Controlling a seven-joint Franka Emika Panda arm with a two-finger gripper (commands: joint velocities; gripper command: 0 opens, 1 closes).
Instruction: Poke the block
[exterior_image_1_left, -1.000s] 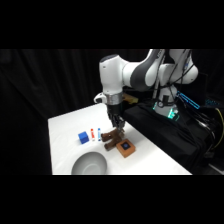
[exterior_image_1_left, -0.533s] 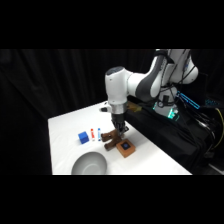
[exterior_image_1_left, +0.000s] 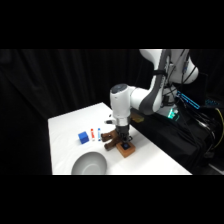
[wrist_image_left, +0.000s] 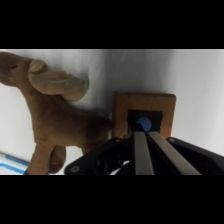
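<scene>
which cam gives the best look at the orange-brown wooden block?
Wrist view: the orange-brown square wooden block fills the centre, its dark square top mark plain, with the pincer fingertips right at that mark. In the side view the block is small on the white table, partly covered by the pincer.

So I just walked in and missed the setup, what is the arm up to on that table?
The white arm has its gripper down over the small orange-brown block, the jaws shut together with their tips at the dark square mark on its top, as if poking it. A brown plush toy lies right beside the block. Further along the table sit a blue cube and a grey bowl, both untouched.
</scene>
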